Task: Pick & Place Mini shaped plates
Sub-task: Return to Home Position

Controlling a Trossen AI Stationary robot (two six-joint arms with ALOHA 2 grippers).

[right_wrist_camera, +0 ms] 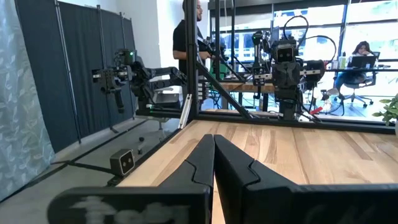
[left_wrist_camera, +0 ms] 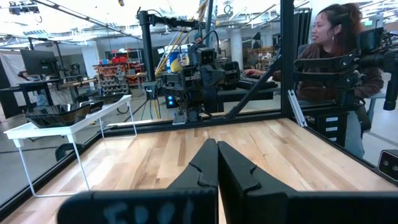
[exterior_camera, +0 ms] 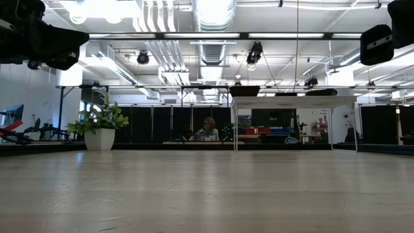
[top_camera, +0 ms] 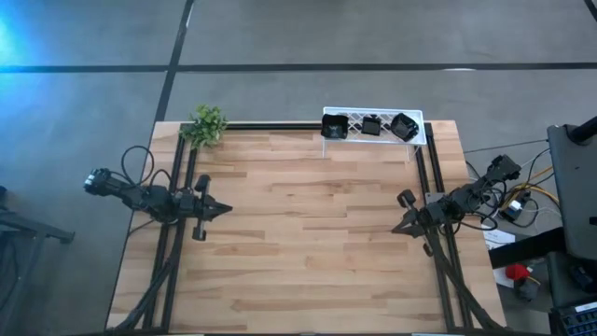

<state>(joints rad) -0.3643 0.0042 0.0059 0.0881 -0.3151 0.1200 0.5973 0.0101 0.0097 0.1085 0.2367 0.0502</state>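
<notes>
Three dark mini shaped plates [top_camera: 370, 126] sit on a white lattice rack [top_camera: 420, 140] at the table's far edge, right of centre; the left wrist view shows more than one plate [left_wrist_camera: 57, 115] on the rack's top. My left gripper [top_camera: 227, 210] hovers shut above the table's left side, pointing level toward the right. My right gripper [top_camera: 395, 227] hovers shut above the right side, pointing toward the left. In their own wrist views the left fingers [left_wrist_camera: 217, 163] and the right fingers [right_wrist_camera: 214, 155] meet with nothing between them.
A small green plant [top_camera: 206, 125] in a white pot [exterior_camera: 100, 139] stands at the far left corner. Bare wooden tabletop [top_camera: 308, 233] lies between the arms. Black frame rails [top_camera: 182, 168] run along both sides. People stand and sit beyond the table.
</notes>
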